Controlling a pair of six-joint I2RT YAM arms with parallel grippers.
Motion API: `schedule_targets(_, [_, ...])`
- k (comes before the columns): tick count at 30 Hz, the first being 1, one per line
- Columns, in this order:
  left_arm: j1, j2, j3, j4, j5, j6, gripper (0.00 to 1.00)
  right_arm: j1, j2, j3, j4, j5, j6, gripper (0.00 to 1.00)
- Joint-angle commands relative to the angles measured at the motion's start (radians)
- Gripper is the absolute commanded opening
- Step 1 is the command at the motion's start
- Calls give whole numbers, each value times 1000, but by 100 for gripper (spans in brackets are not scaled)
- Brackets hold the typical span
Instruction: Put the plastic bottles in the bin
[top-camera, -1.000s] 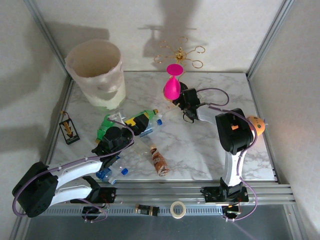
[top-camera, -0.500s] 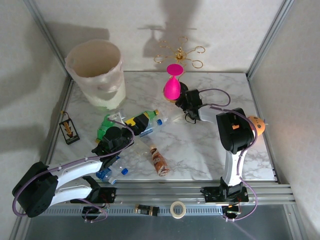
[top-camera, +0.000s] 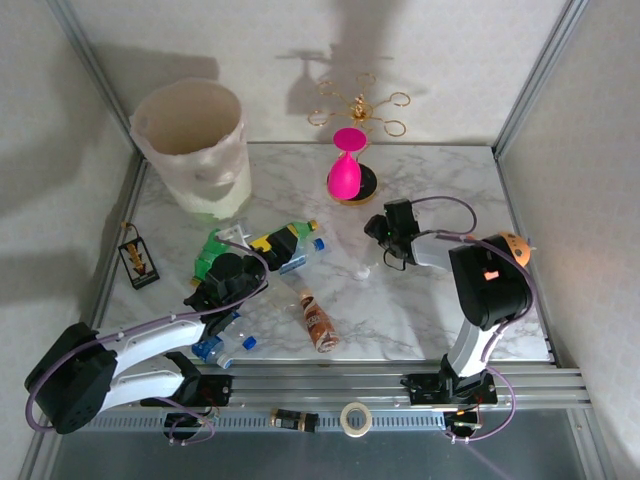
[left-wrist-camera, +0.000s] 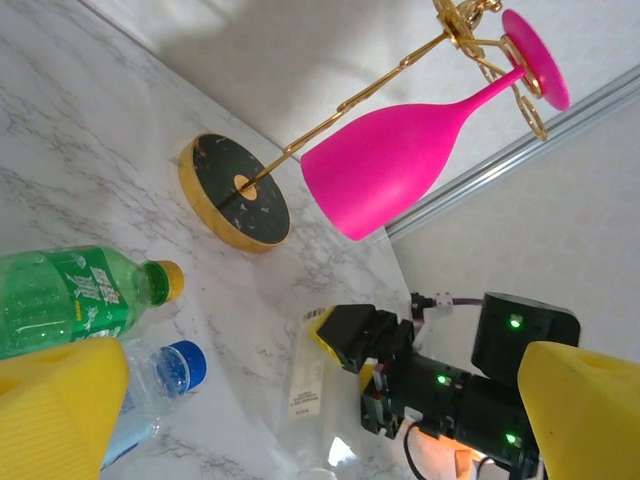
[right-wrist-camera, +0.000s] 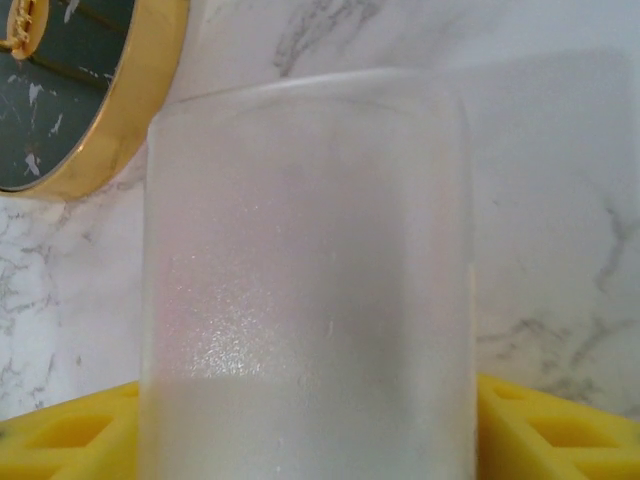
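The right gripper has drawn back from the black gold-rimmed round base of the pink goblet. Its jaws, wide a second ago, have narrowed onto a clear frosted plastic bottle – now between its yellow pads – which has swung along with them.

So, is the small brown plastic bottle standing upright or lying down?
Lying down: the brown bottle rests lengthwise on the marble table.

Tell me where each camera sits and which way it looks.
Top external: above, behind the arms; looks down on table, bin, bottles; both arms show.
Left wrist: on left arm; looks across at pink glass, right arm; own open jaws show.
Right wrist: on right arm; looks close at clear bottle between own jaws.
All share the black-gold base.
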Motion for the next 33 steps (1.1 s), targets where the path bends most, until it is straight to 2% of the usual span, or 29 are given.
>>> schedule_targets(1, [-11,22,22,30,12,2,100,-8,-23,-61,-74,2,-12,65])
schedule_targets(5, [-17,55,38,55,60,4,100,-7,-47,-63,-62,-11,-32,60])
schedule_targets(10, [-20,79,43,100,169,22,100,-7,-120,-65,-78,-15,-65,59])
schedule_targets(18, [-48,140,90,132,352,79,100,-8,-362,-159,-24,-35,-92,55])
schedule_targets(26, [-152,314,257,129,492,137,100,-8,-560,-235,42,-86,-43,53])
schedule_targets(33, [-213,486,392,93,563,131,100,-7,-650,-269,55,-115,-22,53])
